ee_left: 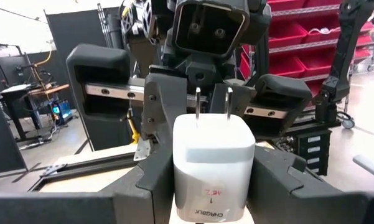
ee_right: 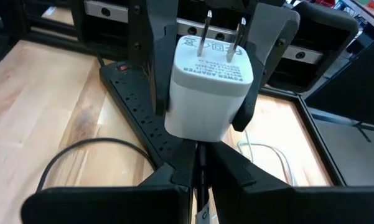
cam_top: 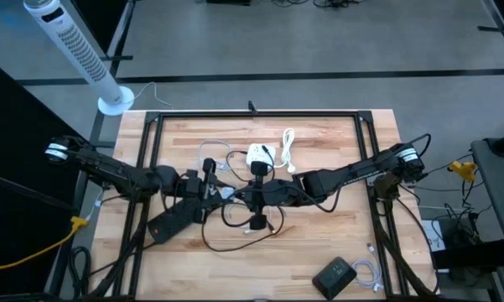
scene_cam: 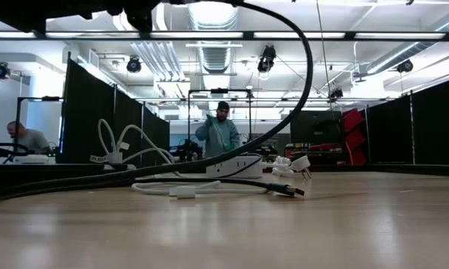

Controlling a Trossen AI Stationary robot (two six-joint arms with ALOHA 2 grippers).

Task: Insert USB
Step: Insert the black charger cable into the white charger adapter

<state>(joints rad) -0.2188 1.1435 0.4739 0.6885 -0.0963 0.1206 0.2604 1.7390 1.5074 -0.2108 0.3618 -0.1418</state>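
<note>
A white USB charger block (ee_left: 213,163) with two metal prongs (ee_right: 223,31) is held up above the table between my two grippers, which face each other over the table's middle. My left gripper (ee_left: 215,155) (cam_top: 218,188) is shut on it. My right gripper (ee_right: 199,173) (cam_top: 245,197) is shut on the plug end of a black USB cable (ee_right: 200,154), right at the charger's lower end. The cable (scene_cam: 302,67) hangs in a loop down to the table. My left gripper pinches the charger's two opposite side walls (ee_left: 177,174) between its fingers, coming level from the table's left. The charger is lifted clear, its prongs up. My right gripper pinches the black cable's plug end (ee_right: 199,163) between its shut fingertips, coming from the table's right and slanting down. The plug's tip points at the charger's lower end (ee_right: 196,138). Whether it is inside a port, I cannot tell.
A black power strip (cam_top: 172,220) (ee_right: 137,106) lies on the table below my left gripper. A white multi-socket block (cam_top: 260,155) (scene_cam: 235,164) and a coiled white cable (cam_top: 288,147) lie farther back. A black box (cam_top: 335,275) sits near the front right.
</note>
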